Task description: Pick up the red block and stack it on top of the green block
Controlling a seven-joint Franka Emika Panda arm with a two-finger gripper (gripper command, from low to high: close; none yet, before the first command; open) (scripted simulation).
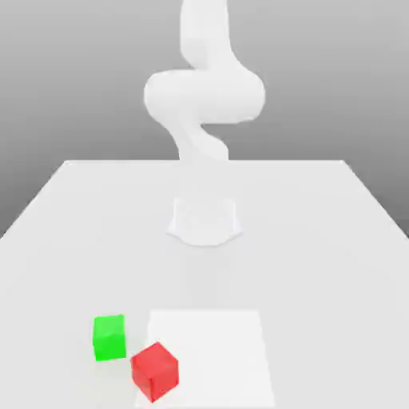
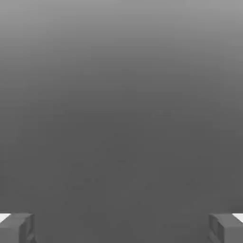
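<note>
The red block [image 1: 155, 371] rests on the white table near the front edge, turned at an angle. Just to the exterior view's left of it and slightly farther back sits the green block [image 1: 109, 336], close to the red one but apart from it. My gripper [image 2: 121, 228] is open: its two grey fingertips [image 2: 16, 228] stand far apart at opposite sides of the hand view with nothing between them, facing a plain grey background. The white arm [image 1: 204, 96] rises from its base at the table's middle, well behind both blocks.
The arm's round base [image 1: 204, 221] stands mid-table. A slightly brighter white square patch [image 1: 212, 355] lies on the table [image 1: 319, 240] to the exterior view's right of the red block.
</note>
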